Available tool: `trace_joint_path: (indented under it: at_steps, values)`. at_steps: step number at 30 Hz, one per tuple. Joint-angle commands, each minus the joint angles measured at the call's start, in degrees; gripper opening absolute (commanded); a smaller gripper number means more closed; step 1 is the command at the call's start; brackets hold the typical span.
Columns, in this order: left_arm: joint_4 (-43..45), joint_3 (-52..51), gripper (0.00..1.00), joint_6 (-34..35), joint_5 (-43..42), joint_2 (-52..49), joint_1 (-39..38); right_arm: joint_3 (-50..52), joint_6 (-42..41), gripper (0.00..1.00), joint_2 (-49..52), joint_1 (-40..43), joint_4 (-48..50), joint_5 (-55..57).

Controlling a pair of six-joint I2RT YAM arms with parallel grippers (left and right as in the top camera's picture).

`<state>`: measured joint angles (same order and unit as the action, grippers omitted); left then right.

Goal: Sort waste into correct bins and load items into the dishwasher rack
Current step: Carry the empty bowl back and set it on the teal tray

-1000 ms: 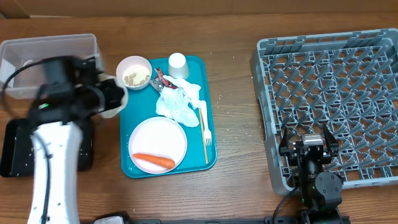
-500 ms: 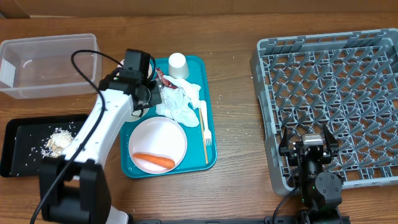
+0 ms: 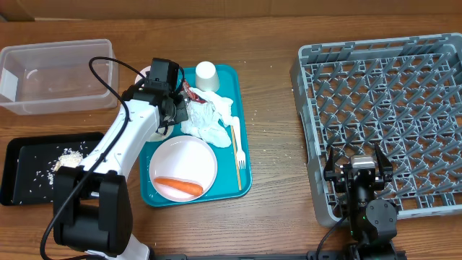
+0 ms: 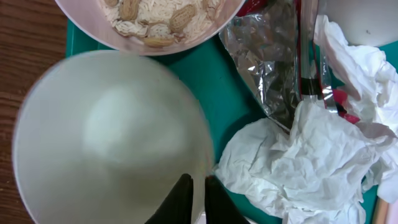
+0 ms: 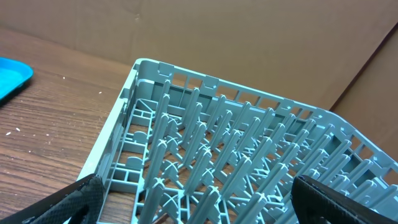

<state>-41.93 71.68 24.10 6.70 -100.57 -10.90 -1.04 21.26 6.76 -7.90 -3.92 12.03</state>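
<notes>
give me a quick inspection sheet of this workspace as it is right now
surface: wooden table, a few pale crumbs on it
job's things: plate with carrot, cup, fork, napkins, wrapper and full bowl on the teal tray; scraps in the black tray; clear tub looks empty; rack unloaded
clutter: nothing seen
hands: left hand is letting go of the rim of the empty bowl; right hand open at the rack's near edge
cables: black cable loops off the left arm
surroundings: cardboard wall
</notes>
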Motion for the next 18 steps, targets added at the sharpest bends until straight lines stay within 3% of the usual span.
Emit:
trace_joint_path:
  at_steps: [1, 5, 11, 14, 18]
  values:
    - [0.17, 0.81, 0.12, 0.81, -0.68, -0.37, -0.39, 0.55, -0.02, 1.0, 0.02, 0.15, 0.37, 0.37]
    - [-0.11, 0.81, 0.13, 0.81, -1.2, -0.37, -0.39, 0.55, -0.04, 1.0, 0.02, 0.15, 0.37, 0.37]
    - [-1.62, 4.09, 0.27, 0.07, 0.0, -0.24, -0.37, 0.55, -0.02, 1.0, 0.02, 0.15, 0.37, 0.37]
    - [-1.84, 8.02, 0.4, -1.2, 2.89, -0.24, -0.26, 0.55, -0.02, 1.0, 0.02, 0.15, 0.37, 0.37]
    - [3.02, 10.84, 0.45, -9.51, 3.13, -0.24, 0.0, 0.55, -0.04, 1.0, 0.02, 0.15, 0.37, 0.37]
